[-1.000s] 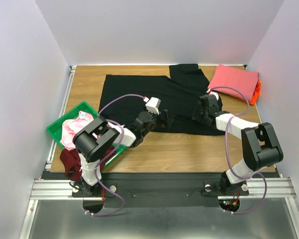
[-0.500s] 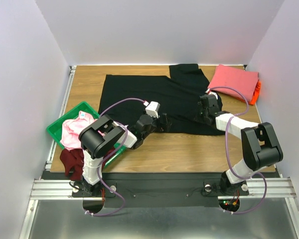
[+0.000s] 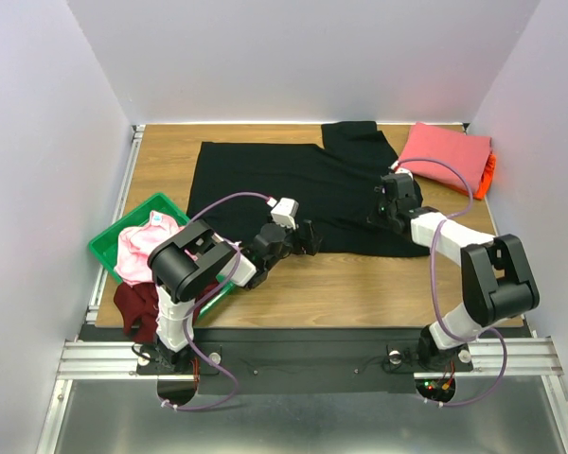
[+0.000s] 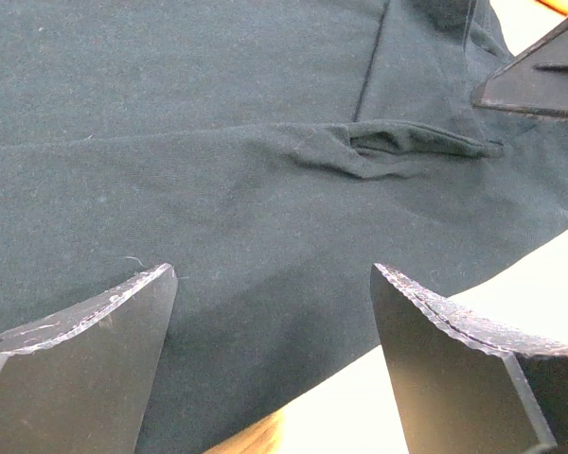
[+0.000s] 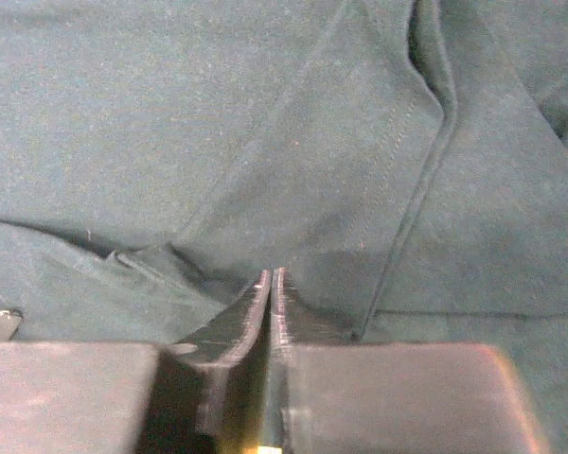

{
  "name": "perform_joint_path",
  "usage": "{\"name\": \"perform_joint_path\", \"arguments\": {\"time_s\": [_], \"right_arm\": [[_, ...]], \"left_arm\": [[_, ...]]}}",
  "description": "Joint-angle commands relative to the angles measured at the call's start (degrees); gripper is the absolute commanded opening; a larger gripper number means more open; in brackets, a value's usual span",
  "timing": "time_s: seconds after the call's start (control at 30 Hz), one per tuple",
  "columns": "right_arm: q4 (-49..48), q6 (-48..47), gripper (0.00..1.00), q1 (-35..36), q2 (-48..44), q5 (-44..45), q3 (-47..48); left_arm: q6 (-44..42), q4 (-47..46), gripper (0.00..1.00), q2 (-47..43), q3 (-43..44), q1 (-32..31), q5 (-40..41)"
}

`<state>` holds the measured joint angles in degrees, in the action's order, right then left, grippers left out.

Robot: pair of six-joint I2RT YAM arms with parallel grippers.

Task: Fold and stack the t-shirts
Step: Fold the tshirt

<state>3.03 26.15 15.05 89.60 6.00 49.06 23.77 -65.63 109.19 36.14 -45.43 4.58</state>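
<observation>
Wooden worktop (image 3: 161,161) carried a black t-shirt (image 3: 275,175) spread flat across its far middle, one sleeve reaching towards the back edge. At the near left sat a green tray (image 3: 140,210) with a crumpled light pink tee (image 3: 140,248) in it, and a dark maroon tee (image 3: 133,307) bunched at its near side. A folded coral-pink tee (image 3: 445,156) lay in the far right corner on top of an orange tee (image 3: 489,175), of which only the right edge showed. The left tool (image 4: 275,274) stood wide over the black shirt's near hem, gripping nothing. The right tool (image 5: 270,284) was pinched together on a puckered fold of the black shirt near its right side.
</observation>
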Motion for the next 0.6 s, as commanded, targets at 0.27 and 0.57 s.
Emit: {"name": "perform_joint_path", "arguments": {"time_s": [0.27,0.57], "right_arm": [[-1.36,0.48,0.53,-1.34,-7.95,2.27,-3.97],[-1.80,1.09,0.53,-2.92,-3.92,-2.13,-4.50]], "left_arm": [[0.40,-1.70,0.96,-3.54,-1.16,-0.62,0.34],[0.40,-1.44,0.95,-4.16,-1.60,-0.62,0.61]]}}
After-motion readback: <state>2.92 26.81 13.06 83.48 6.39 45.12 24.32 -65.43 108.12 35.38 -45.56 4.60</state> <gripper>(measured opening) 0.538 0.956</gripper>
